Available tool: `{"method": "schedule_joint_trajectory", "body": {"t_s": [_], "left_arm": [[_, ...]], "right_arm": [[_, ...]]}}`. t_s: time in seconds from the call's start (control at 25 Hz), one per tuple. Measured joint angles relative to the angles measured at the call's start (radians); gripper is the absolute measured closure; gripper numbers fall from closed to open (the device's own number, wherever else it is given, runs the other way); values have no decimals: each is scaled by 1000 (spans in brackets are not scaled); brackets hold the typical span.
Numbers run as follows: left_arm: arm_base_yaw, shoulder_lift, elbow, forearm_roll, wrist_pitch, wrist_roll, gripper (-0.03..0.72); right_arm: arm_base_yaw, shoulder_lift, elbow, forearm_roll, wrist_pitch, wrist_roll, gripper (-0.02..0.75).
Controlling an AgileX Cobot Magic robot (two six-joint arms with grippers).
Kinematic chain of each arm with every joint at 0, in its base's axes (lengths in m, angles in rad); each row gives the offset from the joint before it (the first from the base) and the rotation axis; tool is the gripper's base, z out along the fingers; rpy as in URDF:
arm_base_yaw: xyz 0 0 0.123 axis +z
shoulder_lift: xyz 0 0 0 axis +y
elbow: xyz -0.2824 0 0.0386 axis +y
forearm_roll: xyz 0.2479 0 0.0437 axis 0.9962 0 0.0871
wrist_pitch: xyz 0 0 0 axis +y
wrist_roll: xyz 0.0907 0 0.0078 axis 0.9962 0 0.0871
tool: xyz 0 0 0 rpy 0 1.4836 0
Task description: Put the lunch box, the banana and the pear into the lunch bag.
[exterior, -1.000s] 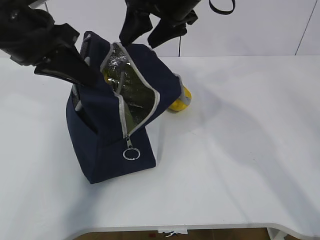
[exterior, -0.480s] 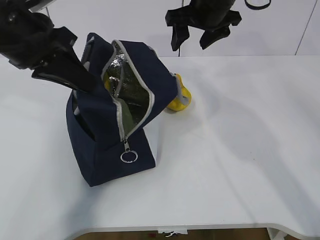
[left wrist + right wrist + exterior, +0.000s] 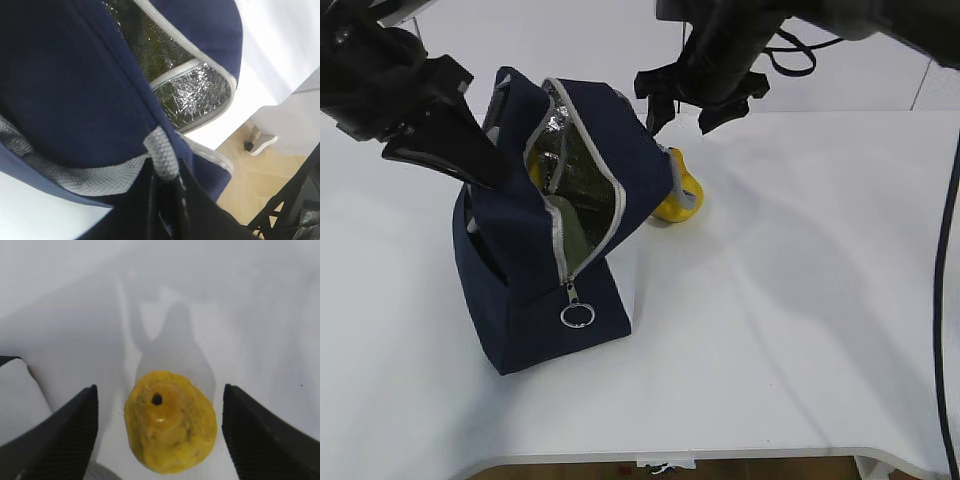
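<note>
Above the pear [image 3: 171, 427], at the far side of the lunch bag [image 3: 540, 270], we see the right gripper [image 3: 678, 108] hanging with its fingers [image 3: 60, 432] spread wide and empty, one to either side of the fruit in the right wrist view. We judge the step in hand to be the pick-up of the pear. It stands on the white counter [image 3: 800, 300] just beside the bag's rear wall, which partly hides it in the exterior view. It appears upright: its narrow top, marked by a small dark stem hole, points up toward the wrist camera, so its long axis runs roughly vertical.

At the bag's left upper edge, the left gripper [image 3: 470, 165] is clenched on the grey webbing handle [image 3: 161, 157], holding the mouth agape so that the silver foil lining [image 3: 197, 97] shows. Something dull green lies inside the opening; we take it to be the lunch box [image 3: 572, 235], though we cannot be sure. We cannot make out the banana.

The next move, in our judgement, calls for a straight descent until the fingers flank the pear's plump body, then a closing squeeze, with care not to nudge the bag.
</note>
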Motion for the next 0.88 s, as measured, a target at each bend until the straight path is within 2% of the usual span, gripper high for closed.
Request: {"method": "schedule_joint_trajectory", "body": {"t_s": [0.24, 0.6, 0.88], "left_arm": [[0, 0, 0, 0, 2, 0, 677], [0, 0, 0, 0, 4, 0, 677], [0, 0, 0, 0, 4, 0, 677]], "right_arm": [[0, 51, 0, 0, -14, 4, 160], [0, 65, 0, 0, -27, 6, 222], [0, 84, 0, 0, -29, 6, 226]]}}
